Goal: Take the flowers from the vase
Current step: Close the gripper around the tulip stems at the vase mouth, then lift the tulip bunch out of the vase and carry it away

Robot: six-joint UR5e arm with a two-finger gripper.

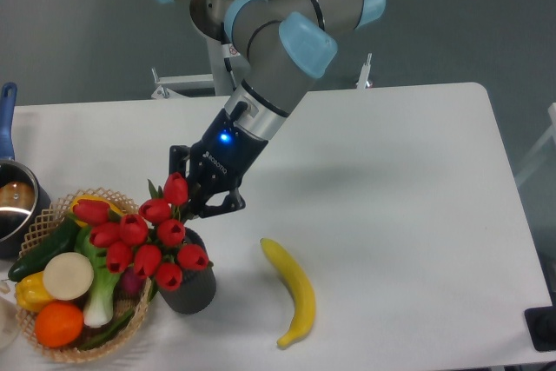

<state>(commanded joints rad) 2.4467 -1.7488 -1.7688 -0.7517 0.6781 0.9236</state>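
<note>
Red tulip buds, about nine of them, make up the flowers (146,242): a tight bundle of glossy oval heads with a few short green leaves poking out near the top. The bunch leans toward ten o'clock, its lower end at the mouth of the vase (189,287), a short dark ribbed cylinder standing on the white table (408,215). Whether the stems are inside the mouth or just above it cannot be told, since the buds cover it.

At one o'clock from the bunch, the gripper (193,201) reaches down from the grey-and-blue arm, a blue light glowing on its wrist. Its black fingers (180,163) sit right against the upper side of the bunch, with the topmost bud in front of them. They look drawn close around the stems, but the grip itself is hidden behind the blooms, so I cannot tell whether they are clamped.

At nine o'clock from the vase, touching the tulips' outer edge, a wicker basket (113,196) holds vegetables and fruit. A banana (294,289) lies at three o'clock from the vase, apart from it.
</note>
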